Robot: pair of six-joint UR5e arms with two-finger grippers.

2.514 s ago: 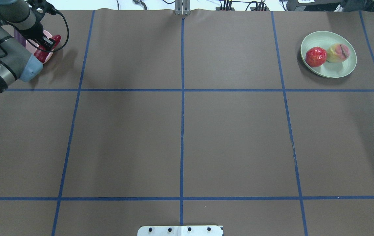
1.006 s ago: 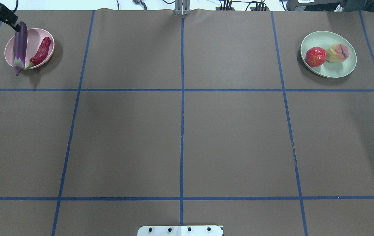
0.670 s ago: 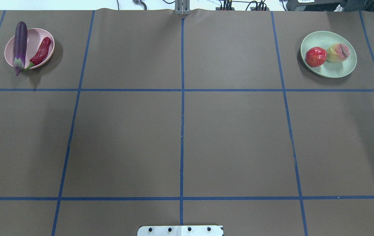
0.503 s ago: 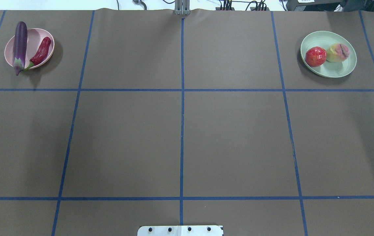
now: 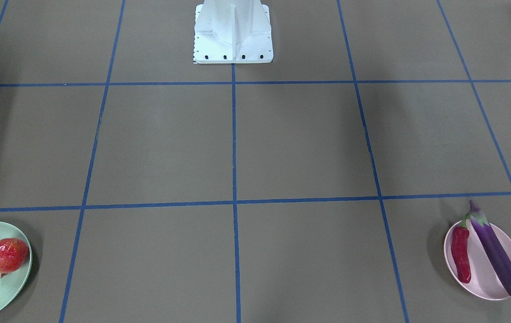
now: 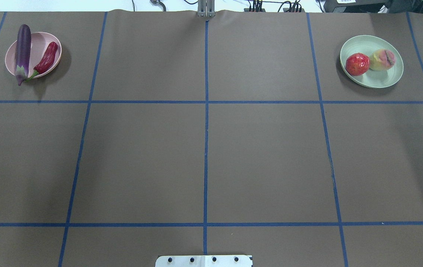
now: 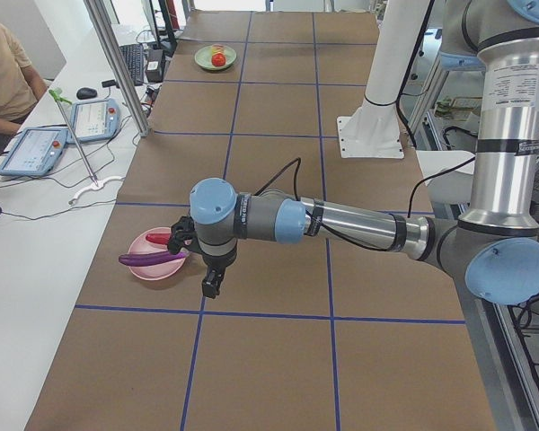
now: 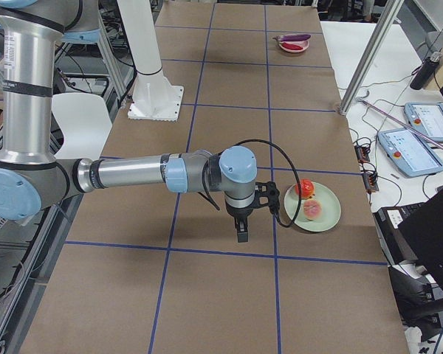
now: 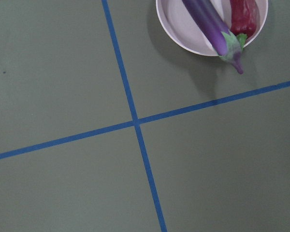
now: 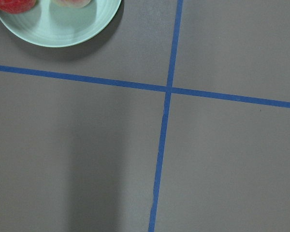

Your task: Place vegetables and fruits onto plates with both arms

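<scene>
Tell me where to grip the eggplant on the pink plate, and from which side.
I would grip the eggplant at its slim middle, from straight above, jaws across its length. It lies over the pink plate with both ends past the rim, and the chili nearly touches its cap, so avoid that end.

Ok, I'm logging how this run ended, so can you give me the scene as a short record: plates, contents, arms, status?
pink plate: holds the eggplant, both ends past the rim, and the red chili pepper
green plate: holds the pomegranate and the peach, side by side
left end effector: beside the pink plate, apart from it; open or shut unclear
right end effector: beside the green plate, apart from it; open or shut unclear
status: all four items on plates; looks done
</scene>
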